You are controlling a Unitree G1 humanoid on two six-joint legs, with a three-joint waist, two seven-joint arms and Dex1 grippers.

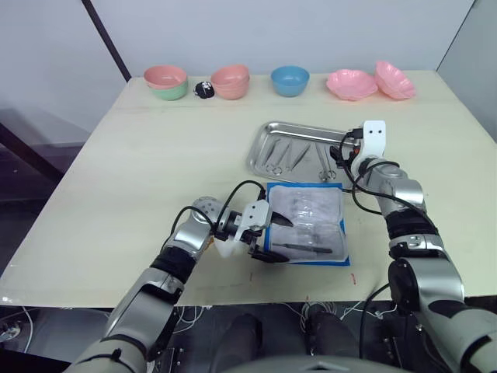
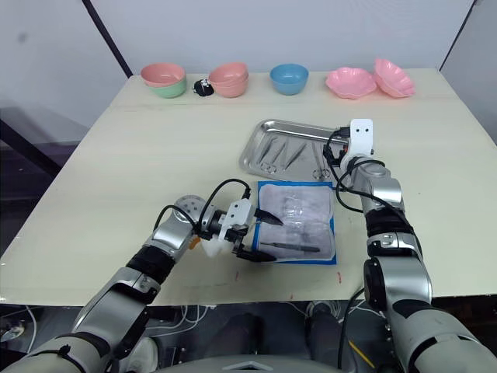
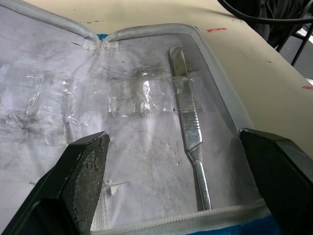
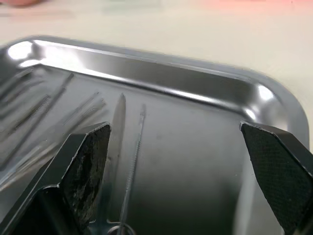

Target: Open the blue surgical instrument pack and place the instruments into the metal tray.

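The pack (image 1: 307,223) lies unzipped and spread flat near the front edge of the tabletop (image 1: 155,155), blue only at its border now, the clear plastic pockets facing up and crinkled. It sits just at 6 o'clock from the tray (image 1: 260,148), close enough that each tool has a short trip. One slim steel tool (image 3: 188,127), a flat scalpel-like handle, is tucked under a clear strap in the near pocket; only empty clear straps and smudges show in the far half.

The left gripper (image 1: 268,233) is down at the pack's 9 o'clock edge, fingers spread wide and holding nothing, lined up either side of that handle. I'd say it is set to close on it next; the strap may drag the pack along when the tool is pulled.

The tray is a shallow shiny rectangle with rounded corners, and several instruments (image 1: 283,158) already lie in it, ring-handled ones among them. The right gripper (image 1: 344,154) hangs over the tray's 3 o'clock end, also spread open and empty, with thin tools (image 4: 128,161) lying on the steel just below it, which reads like a drop just made.

Along the far edge, at 12 o'clock, stand bowls (image 1: 290,80) in pink, green and blue, well apart from the work.
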